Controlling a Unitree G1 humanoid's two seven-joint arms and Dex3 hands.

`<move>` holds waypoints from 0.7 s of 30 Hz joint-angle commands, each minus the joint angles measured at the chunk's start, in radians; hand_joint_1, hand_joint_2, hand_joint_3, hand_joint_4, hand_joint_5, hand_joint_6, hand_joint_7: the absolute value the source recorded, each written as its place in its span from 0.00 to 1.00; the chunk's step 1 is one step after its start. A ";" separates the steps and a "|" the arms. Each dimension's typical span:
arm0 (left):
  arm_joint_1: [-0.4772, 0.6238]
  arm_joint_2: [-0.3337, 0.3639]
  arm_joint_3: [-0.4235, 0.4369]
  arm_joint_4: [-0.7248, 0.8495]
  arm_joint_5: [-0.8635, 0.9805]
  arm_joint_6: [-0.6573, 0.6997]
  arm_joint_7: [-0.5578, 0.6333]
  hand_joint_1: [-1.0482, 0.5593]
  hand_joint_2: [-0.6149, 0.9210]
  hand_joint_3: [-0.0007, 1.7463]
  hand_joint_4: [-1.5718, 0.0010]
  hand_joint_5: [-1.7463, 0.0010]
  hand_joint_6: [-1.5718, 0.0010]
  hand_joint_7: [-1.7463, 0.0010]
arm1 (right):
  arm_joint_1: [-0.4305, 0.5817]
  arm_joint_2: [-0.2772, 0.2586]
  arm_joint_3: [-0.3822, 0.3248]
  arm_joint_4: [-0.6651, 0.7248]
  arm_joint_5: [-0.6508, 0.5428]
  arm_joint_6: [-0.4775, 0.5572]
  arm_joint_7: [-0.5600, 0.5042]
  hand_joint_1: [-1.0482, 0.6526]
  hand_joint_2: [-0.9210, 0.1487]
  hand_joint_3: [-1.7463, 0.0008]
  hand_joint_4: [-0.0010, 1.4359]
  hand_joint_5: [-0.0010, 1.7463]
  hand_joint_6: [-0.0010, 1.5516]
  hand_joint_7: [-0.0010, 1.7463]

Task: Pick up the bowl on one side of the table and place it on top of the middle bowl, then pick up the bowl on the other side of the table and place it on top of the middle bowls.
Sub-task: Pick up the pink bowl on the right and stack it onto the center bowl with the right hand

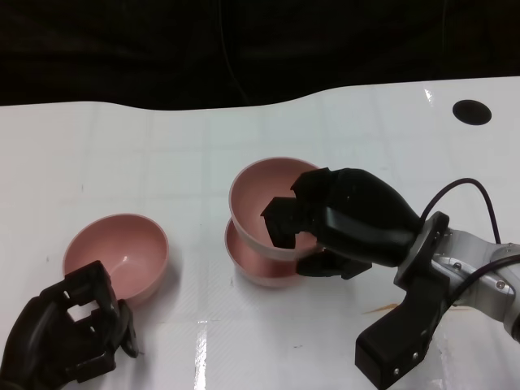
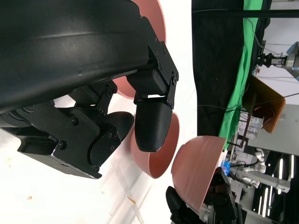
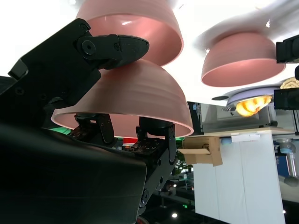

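My right hand [image 1: 341, 219] grips a pink bowl [image 1: 264, 195] by its near rim, thumb outside and fingers inside. That bowl hangs tilted just over the middle pink bowl [image 1: 260, 266]; in the left wrist view a narrow gap shows between the held bowl [image 2: 196, 168] and the middle bowl [image 2: 163, 154]. The right wrist view shows the held bowl [image 3: 126, 98] pinched by my fingers [image 3: 107, 46], with the middle bowl [image 3: 135, 23] behind it. A third pink bowl [image 1: 118, 256] stands upright at the left. My left hand [image 1: 69, 333] sits just in front of it, loosely curled and holding nothing.
The white table [image 1: 244, 341] ends at a dark far edge, with a black round hole [image 1: 472, 112] at the back right. A cable runs along my right forearm [image 1: 479, 276]. Lab furniture and a green screen [image 2: 238, 84] show beyond the table.
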State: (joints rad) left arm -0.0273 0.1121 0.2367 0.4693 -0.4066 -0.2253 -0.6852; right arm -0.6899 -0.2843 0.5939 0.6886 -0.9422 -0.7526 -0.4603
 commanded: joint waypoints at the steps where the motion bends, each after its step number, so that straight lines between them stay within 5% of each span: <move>1: 0.001 0.009 0.007 0.015 -0.006 -0.019 -0.012 0.67 0.77 0.72 0.43 0.00 0.50 0.00 | -0.012 -0.002 0.008 0.014 -0.009 0.003 -0.028 0.52 0.21 0.63 0.61 1.00 0.41 1.00; 21: 0.002 -0.004 0.000 0.017 0.009 -0.032 0.014 0.67 0.76 0.73 0.44 0.00 0.51 0.00 | -0.020 0.034 0.066 0.107 -0.024 0.009 -0.079 0.51 0.20 0.61 0.63 1.00 0.42 1.00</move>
State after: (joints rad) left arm -0.0280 0.1025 0.2324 0.4838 -0.3995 -0.2411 -0.6842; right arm -0.6929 -0.2507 0.6531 0.7827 -0.9607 -0.7426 -0.5212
